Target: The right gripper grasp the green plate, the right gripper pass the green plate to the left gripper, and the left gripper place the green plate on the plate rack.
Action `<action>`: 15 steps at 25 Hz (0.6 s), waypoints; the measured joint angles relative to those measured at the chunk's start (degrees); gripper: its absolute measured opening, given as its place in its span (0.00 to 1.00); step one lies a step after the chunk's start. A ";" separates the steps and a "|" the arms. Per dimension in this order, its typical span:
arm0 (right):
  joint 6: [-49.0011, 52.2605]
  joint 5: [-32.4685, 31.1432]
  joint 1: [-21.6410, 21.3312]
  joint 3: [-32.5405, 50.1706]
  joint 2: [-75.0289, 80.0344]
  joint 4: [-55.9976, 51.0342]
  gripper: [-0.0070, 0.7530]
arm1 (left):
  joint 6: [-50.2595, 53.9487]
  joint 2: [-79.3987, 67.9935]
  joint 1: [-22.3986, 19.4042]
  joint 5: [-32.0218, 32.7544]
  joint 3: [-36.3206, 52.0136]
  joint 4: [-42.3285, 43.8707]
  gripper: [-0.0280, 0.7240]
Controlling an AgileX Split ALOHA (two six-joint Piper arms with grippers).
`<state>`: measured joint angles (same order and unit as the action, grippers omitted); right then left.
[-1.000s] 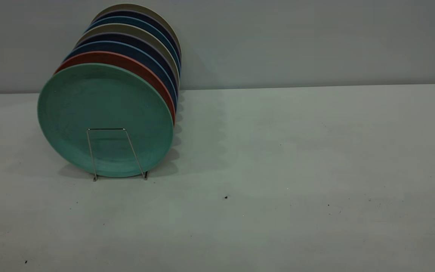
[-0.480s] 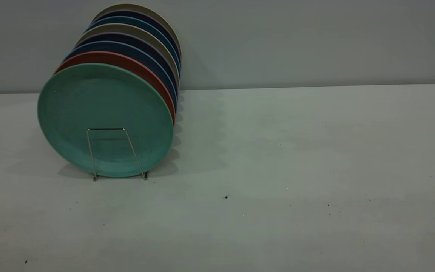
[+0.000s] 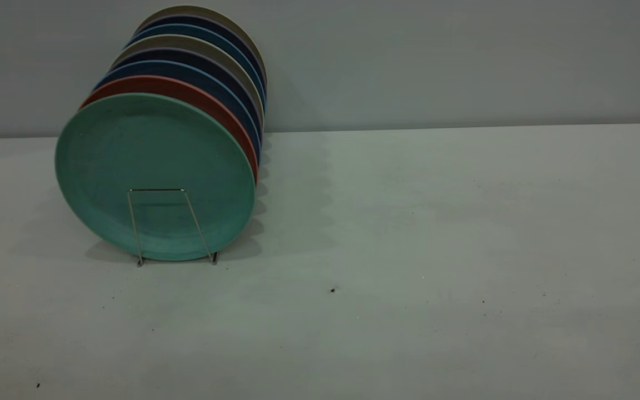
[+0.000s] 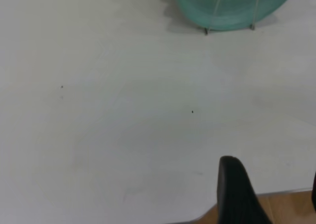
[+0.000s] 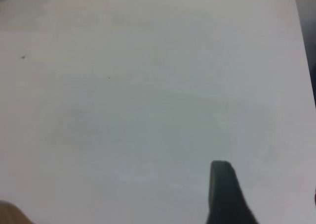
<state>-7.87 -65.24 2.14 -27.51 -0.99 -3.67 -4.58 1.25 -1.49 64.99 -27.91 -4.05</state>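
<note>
Finding the green plate already standing upright in the front slot of the plate rack, just in front of the salmon plate. Sitting well ahead of the left gripper and off to one side, across bare desk, touching neither gripper. Holding nothing with the left gripper, apparently spread wide, with only one finger in full view. Hovering the right gripper over bare desk too, well apart from the plate, empty and seemingly parted likewise. Judging grasp, handover and placement all finished; leaving nothing beyond parking both arms.
</note>
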 joint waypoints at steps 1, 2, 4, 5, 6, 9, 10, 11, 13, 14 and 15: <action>0.00 0.00 0.14 0.00 0.00 0.00 0.59 | 0.00 0.00 -0.35 0.00 0.00 0.00 0.57; 0.00 0.00 0.14 0.00 0.00 0.00 0.59 | 0.00 0.00 -0.51 0.00 0.00 0.00 0.57; 0.04 0.00 0.14 0.00 0.00 0.00 0.59 | 0.00 0.00 -0.58 0.00 0.00 0.00 0.57; 0.04 0.00 0.14 0.00 0.00 0.00 0.59 | 0.00 0.00 -0.58 0.00 0.00 0.00 0.57; 0.04 0.00 0.14 0.00 -0.05 0.00 0.59 | 0.00 0.00 -0.58 0.00 0.00 0.00 0.57; 0.04 -0.04 0.14 0.00 -0.05 0.00 0.59 | 0.00 0.00 -0.58 0.00 0.00 0.00 0.57; 0.04 -0.04 0.14 0.00 -0.05 0.00 0.59 | 0.00 0.00 -0.58 0.00 0.00 0.00 0.57; 0.04 -0.04 0.14 0.00 -0.05 0.00 0.59 | 0.00 0.00 -0.58 0.00 0.00 0.00 0.57; 0.04 -0.04 0.14 0.00 -0.05 0.00 0.59 | 0.00 0.00 -0.58 0.00 0.00 0.00 0.57; 0.04 -0.04 0.14 0.00 -0.05 0.00 0.59 | 0.00 0.00 -0.58 0.00 0.00 0.00 0.57; 0.04 -0.04 0.14 0.00 -0.05 0.00 0.59 | 0.00 0.00 -0.58 0.00 0.00 0.00 0.57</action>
<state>-7.83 -65.29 2.28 -27.51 -1.04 -3.67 -4.58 1.25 -2.07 64.99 -27.91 -4.05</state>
